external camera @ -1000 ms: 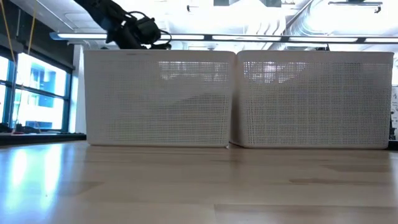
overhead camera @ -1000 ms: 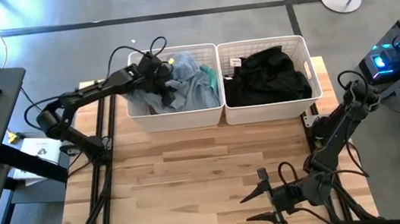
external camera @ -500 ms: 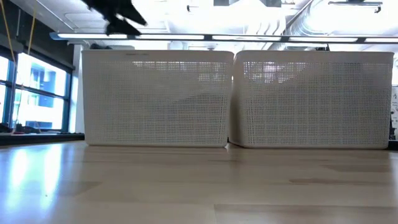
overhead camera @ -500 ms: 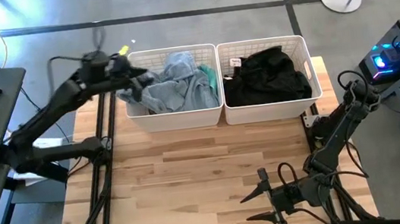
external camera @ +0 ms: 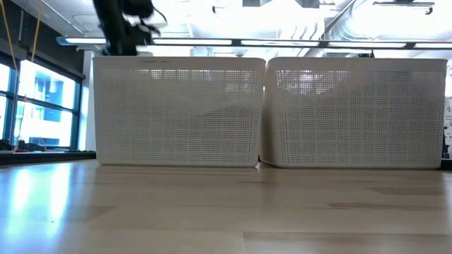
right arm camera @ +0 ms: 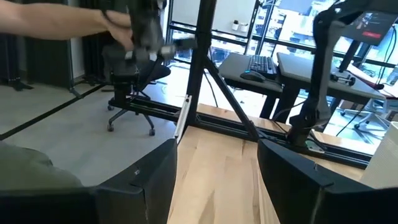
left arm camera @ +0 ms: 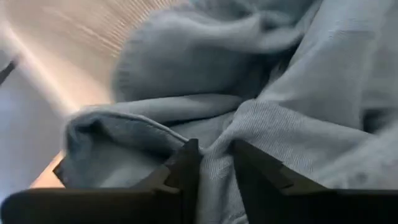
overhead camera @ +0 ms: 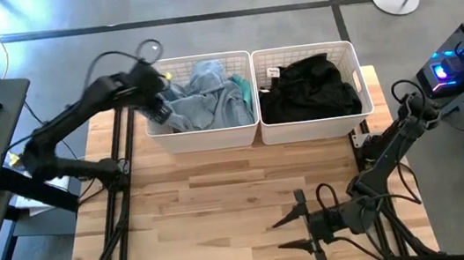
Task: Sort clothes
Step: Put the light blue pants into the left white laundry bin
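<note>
Light blue-grey clothes [overhead camera: 206, 102] with a teal piece [overhead camera: 242, 87] fill the left white basket [overhead camera: 204, 136]. Black clothes [overhead camera: 308, 88] fill the right basket [overhead camera: 316, 125]. My left gripper [overhead camera: 159, 110] reaches down into the left basket by its left wall and is shut on the blue-grey cloth [left arm camera: 261, 74]. In the low view only its arm [external camera: 119, 28] shows above the basket rim. My right gripper [overhead camera: 285, 233] hovers open near the table's front edge, its fingers level and pointing toward the table's left, with nothing between them [right arm camera: 217, 180]. My left gripper pinches a raised fold of the blue-grey cloth [left arm camera: 216, 163] between its two fingers [left arm camera: 186, 171]. The fingers come from above, slanting down from the table's left side. The cloth around the fold lies bunched and slack on the heap in the basket.
The two baskets stand side by side along the far edge of the wooden table [overhead camera: 224, 211]. The arms' black frame bars [overhead camera: 124, 223] run along the table's left and right sides. A person's arm [right arm camera: 56, 25] shows beyond the table in the right wrist view.
My left gripper has risen out of the middle of the left basket, gone toward the table's left, tipped steeply down and come onto the cloth at the basket's left wall. The blue-grey cloth now lies spread farther toward that wall.
</note>
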Available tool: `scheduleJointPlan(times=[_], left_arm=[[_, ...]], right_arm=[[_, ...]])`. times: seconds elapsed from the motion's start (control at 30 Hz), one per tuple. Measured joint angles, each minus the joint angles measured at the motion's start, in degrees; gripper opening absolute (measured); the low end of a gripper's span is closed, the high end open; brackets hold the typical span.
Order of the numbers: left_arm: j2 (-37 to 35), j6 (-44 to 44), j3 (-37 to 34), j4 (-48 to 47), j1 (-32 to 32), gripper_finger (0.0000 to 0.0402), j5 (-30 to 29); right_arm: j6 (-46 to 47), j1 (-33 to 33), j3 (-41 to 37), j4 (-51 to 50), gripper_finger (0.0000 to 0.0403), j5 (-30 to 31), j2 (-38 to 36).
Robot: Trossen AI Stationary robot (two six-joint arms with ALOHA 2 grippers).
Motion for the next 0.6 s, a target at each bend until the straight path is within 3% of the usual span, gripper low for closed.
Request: scheduleJointPlan(times=[0.4,0.6], left_arm=[[24.21,8.2,-0.18,7.77,-1.94,0.0051,1.94],[27.64,8.32,0.07,4.53,-2.02,0.0051,0.35]], right_arm=[[3.31,-0.59,0.0,-1.87,0.021,-0.61,0.02],[6.16,0.19,0.0,-4.14,0.021,-0.63,0.02]])
